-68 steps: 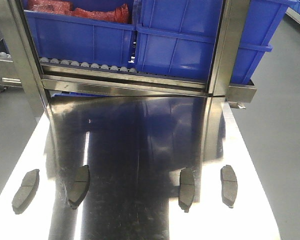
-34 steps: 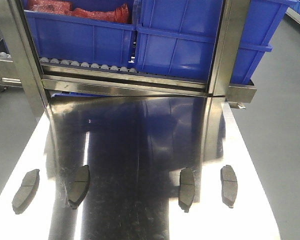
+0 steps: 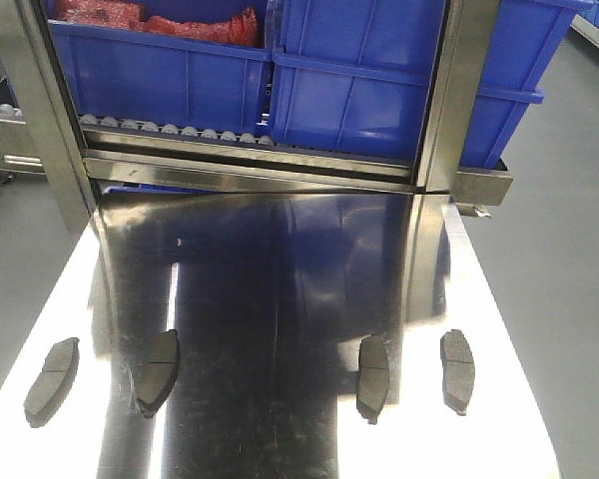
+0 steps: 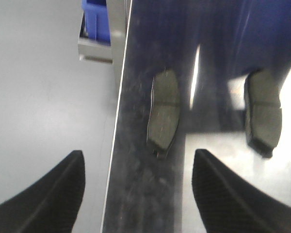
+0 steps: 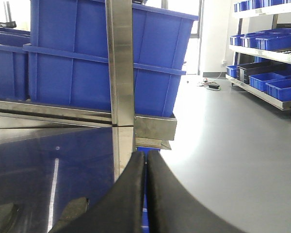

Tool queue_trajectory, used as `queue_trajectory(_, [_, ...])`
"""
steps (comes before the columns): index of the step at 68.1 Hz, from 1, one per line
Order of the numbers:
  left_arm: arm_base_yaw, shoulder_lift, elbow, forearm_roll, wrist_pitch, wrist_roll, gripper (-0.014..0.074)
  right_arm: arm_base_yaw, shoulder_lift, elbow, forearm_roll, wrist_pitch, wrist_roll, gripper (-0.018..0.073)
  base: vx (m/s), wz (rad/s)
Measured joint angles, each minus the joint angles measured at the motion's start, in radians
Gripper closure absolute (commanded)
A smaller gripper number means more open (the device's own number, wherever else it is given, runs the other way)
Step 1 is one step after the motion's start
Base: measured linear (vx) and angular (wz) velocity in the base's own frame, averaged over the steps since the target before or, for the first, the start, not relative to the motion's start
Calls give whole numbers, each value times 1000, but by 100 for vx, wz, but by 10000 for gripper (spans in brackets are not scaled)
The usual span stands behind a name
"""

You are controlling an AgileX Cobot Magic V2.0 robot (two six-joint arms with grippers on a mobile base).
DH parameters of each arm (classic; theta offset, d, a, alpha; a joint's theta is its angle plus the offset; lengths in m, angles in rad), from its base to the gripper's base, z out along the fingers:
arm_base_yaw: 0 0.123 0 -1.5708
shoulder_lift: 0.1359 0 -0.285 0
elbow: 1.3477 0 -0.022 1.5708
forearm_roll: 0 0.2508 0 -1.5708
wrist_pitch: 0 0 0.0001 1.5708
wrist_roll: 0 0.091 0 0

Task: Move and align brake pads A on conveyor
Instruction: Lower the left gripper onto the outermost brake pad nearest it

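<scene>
Several brake pads A lie in a row on the shiny steel tabletop [image 3: 280, 279], grey faces up: far left pad [image 3: 52, 379], second pad [image 3: 158, 371], third pad [image 3: 373, 376], far right pad [image 3: 457, 370]. My left gripper [image 4: 138, 158] is open above the table's left edge. The far left pad [image 4: 163, 112] lies just ahead of its fingers and the second pad [image 4: 263, 110] lies to the right. My right gripper [image 5: 145, 158] is shut on nothing near the table's right edge, with two pads [image 5: 75, 211] low at its left. The conveyor is this steel tabletop under the pads.
A steel roller rack [image 3: 240, 160] with blue bins [image 3: 379, 80] stands at the table's far end, with steel posts [image 3: 457, 90] either side. Grey floor [image 3: 569, 299] lies beyond both table edges. Shelving with more blue bins [image 5: 271, 43] stands far right.
</scene>
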Motion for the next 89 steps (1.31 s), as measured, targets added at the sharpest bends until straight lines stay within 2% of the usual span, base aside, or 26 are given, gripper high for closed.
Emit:
queue_trajectory(9, [0,65,-84,-13,34,36,126,0,0,0,0,0,0,571,0,0])
queue_trajectory(26, [-4,337,-268,-106,158,201,126,0,0,0,0,0,0,571,0,0])
queue_trajectory(34, [-32,486,-338,-113,212,224,126,0,0,0,0,0,0,571,0,0])
queue_trajectory(45, [-85,658,-416,-114,237,220,126,0,0,0,0,0,0,571,0,0])
queue_trajectory(51, [-99,725,-452,-100,238,191,126,0,0,0,0,0,0,571,0,0])
queue_trajectory(64, [-100,817,-492,-27,252,94,126,0,0,0,0,0,0,571,0,0])
queue_trajectory(89, [-100,881,-494,-21,212,83,126,0,0,0,0,0,0,571,0,0])
